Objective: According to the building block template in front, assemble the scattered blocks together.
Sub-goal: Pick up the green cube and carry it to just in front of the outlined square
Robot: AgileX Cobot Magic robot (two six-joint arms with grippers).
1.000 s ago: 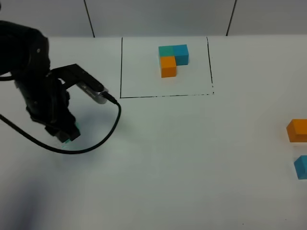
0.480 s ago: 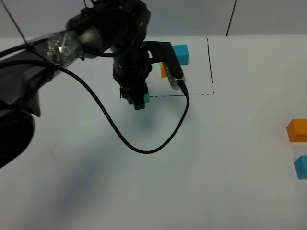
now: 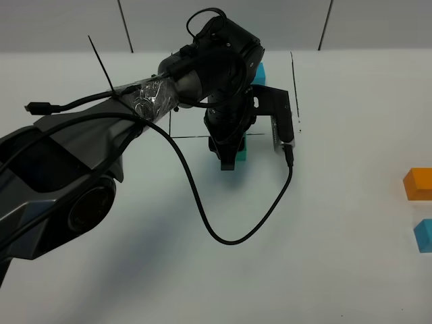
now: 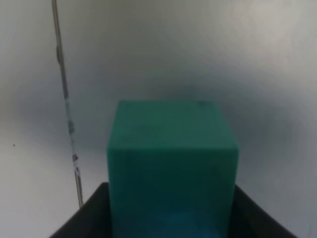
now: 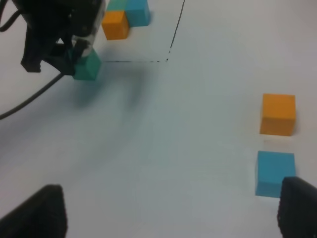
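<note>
Over mid-bench (image 3: 324, 270), exterior high: left gripper (image 3: 229, 160) is clamped on teal cube (image 3: 241, 154), right at the near line of the black outline (image 3: 295, 94). Template (image 3: 258, 73) is mostly hidden behind the arm, only its blue corner shows. Orange cube (image 3: 418, 183) and blue cube (image 3: 424, 235) sit at the right edge, well apart from that gripper.
Left wrist: teal cube is held between the jaws, outline line beside it.
Right wrist: right gripper (image 5: 173, 218) is spread wide and holds nothing. Blue cube is near one fingertip, orange cube just beyond it, teal cube away to the left by the template.

template (image 3: 260, 73): mostly behind left arm (image 3: 169, 94) | orange block (image 3: 418, 183), blue block (image 3: 424, 235): edge-cut | teal block (image 4: 171, 163): partly cropped
</note>
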